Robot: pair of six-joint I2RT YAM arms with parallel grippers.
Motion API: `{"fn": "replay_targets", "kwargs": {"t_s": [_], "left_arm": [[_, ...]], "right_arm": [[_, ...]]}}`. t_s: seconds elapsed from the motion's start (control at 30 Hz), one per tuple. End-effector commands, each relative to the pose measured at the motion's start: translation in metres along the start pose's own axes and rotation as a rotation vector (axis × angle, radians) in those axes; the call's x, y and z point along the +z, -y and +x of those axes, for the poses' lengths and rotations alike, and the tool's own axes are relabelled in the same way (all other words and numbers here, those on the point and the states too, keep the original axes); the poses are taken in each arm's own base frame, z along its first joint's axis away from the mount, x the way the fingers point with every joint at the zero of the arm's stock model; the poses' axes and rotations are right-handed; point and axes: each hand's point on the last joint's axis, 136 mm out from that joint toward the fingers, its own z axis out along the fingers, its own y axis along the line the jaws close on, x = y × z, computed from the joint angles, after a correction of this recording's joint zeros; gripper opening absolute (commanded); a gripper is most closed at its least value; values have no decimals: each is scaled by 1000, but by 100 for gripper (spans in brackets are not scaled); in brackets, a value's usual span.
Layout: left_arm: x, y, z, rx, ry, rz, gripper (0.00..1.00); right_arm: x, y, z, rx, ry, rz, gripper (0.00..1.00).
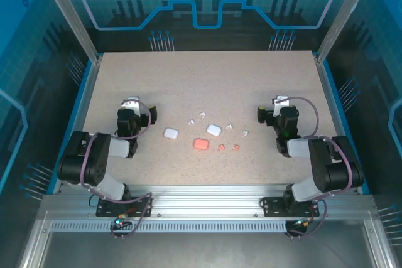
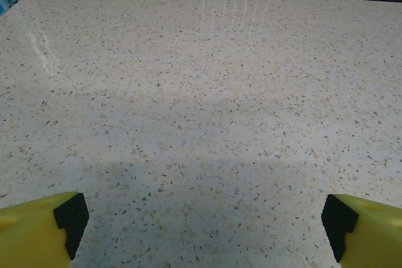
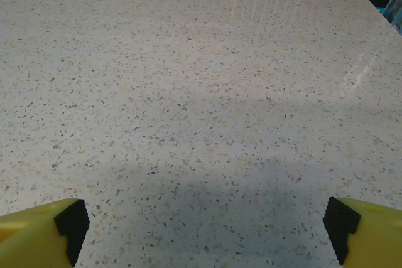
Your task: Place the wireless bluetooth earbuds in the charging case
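Three pebble-like cases lie mid-table: a white case (image 1: 171,133), a second white case (image 1: 213,130) and a salmon-pink case (image 1: 201,144). White earbuds lie around them (image 1: 191,121), (image 1: 203,114), (image 1: 230,127), (image 1: 245,133). Two salmon-pink earbuds (image 1: 221,147), (image 1: 236,147) rest right of the pink case. My left gripper (image 1: 130,106) sits at the left, well away from the cases, open, yellow fingertips (image 2: 44,227) wide apart over bare table. My right gripper (image 1: 279,105) sits at the right, also open, with fingertips (image 3: 41,230) spread over bare table.
The speckled tabletop (image 1: 207,86) is ringed by a blue rim and clear enclosure walls with metal posts (image 1: 69,14). Both arms are folded low near the front rail (image 1: 201,208). Open table lies behind the cases.
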Motion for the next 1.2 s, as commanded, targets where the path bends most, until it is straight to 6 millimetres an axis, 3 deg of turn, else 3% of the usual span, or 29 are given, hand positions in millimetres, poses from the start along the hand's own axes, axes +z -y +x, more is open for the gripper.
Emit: {"fn": "replay_targets", "kwargs": {"t_s": [0.0,0.67,0.8,0.93,1.03,1.17], "left_arm": [[1,5,-13,14,29,26,99],[-4,-1,-17,-2,64,0,99],[-31,-6,-36,-16,151,-23,99],[-55,-13,-69,-100,150,-67,99],[-66,-14,-92,-259,72,-87,99],[-77,7,-106,-400,-73,0,99]], "right_arm": [[4,-1,-10,-4,22,-9,100],[1,5,-15,12,23,23,100],[-12,10,-36,12,-28,14,100],[-33,1,-57,-37,-122,-52,100],[-50,-16,-74,-59,-206,-134,100],[-75,-53,-97,-155,-296,-257,100]]}}
